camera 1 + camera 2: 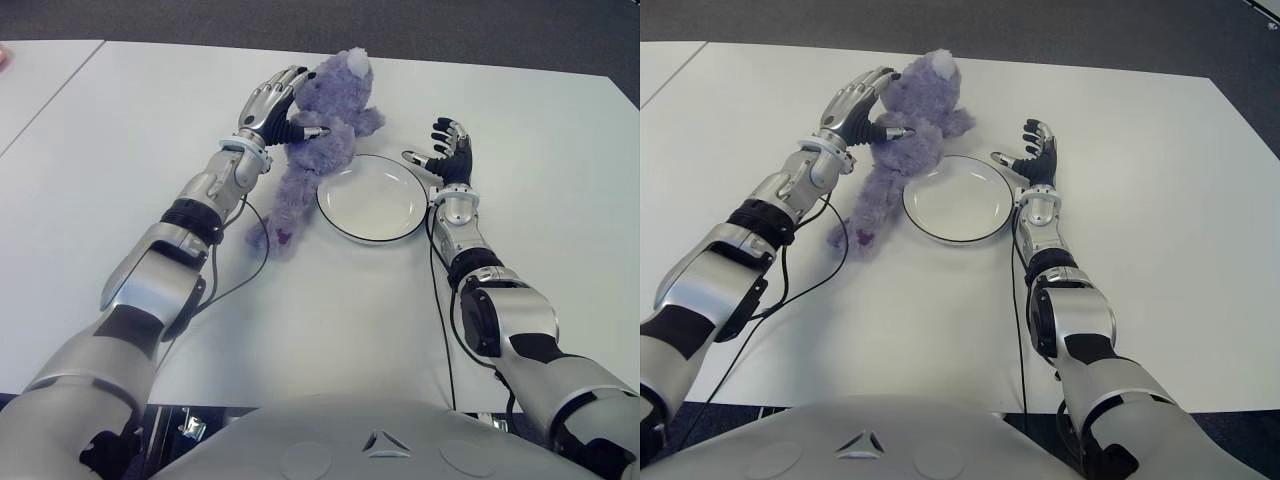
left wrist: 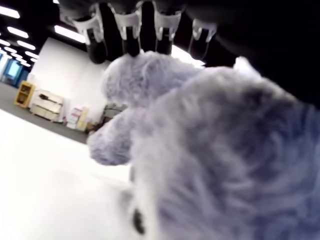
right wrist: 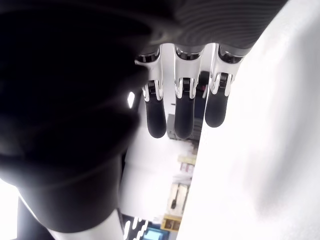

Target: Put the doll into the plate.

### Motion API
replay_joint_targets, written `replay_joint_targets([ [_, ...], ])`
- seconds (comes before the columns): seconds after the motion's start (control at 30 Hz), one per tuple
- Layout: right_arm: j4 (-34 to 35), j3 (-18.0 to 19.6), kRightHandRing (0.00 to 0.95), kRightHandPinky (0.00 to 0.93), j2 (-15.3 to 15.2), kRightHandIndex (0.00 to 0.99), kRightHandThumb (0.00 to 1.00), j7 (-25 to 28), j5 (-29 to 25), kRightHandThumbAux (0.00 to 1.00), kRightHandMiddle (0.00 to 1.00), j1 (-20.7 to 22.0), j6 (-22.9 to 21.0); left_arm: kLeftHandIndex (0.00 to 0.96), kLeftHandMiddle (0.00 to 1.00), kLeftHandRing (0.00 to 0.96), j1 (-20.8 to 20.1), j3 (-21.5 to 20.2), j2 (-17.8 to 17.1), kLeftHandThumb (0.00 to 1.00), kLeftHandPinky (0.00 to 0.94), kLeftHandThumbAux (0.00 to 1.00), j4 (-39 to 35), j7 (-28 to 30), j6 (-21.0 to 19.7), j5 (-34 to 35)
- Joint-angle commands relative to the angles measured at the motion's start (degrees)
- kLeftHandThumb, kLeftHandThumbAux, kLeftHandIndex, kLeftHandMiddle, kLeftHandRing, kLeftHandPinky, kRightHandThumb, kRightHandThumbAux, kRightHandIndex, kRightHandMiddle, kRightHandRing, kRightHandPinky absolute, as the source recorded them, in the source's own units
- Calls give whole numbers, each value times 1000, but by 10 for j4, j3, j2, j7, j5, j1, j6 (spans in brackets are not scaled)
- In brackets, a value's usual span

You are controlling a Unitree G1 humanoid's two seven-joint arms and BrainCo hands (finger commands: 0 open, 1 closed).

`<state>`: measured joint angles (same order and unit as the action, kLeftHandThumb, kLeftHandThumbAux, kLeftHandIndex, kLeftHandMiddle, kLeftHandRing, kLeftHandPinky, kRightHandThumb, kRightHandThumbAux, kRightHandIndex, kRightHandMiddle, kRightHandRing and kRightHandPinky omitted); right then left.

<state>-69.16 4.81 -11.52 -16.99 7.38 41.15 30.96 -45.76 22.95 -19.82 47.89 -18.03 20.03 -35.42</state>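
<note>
White table (image 1: 150, 130) fills the scene, with dark floor beyond its far edge. The left hand (image 1: 272, 105) reaches forward, its fingers (image 2: 127, 35) straight against the doll's (image 1: 318, 150) upper body and its thumb across the chest; the doll lies lengthwise with its head away from the robot, legs trailing toward it, just left of the plate (image 1: 372, 198). The right hand (image 1: 447, 152) hovers at the plate's right rim, palm toward it, fingers (image 3: 183, 107) loosely spread and holding nothing.
</note>
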Motion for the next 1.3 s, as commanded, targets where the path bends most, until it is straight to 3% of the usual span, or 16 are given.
replay_joint_targets([
  [0.03,-85,-34,238,244,61,215,0,-12,40,975,251,-167,-29,0,0,0,104,9,-31,0,0,449,-156,20,11,-22],
  [0.23,-86,-37,247,252,61,230,0,-20,43,960,263,-165,-32,0,0,0,129,16,-44,0,0,417,-210,9,-17,-61],
  [0.67,-85,-41,248,244,61,244,0,-22,45,934,272,-165,-30,0,0,0,138,25,-55,0,0,372,-249,26,-59,-121],
  [1.17,-86,-50,246,248,59,246,0,-32,56,917,271,-163,-44,0,0,0,169,37,-38,0,0,378,-266,55,-44,-110],
  [1.3,-86,-51,246,244,60,248,0,-35,59,915,274,-163,-42,0,0,0,167,49,-30,0,0,374,-208,44,-30,-111],
])
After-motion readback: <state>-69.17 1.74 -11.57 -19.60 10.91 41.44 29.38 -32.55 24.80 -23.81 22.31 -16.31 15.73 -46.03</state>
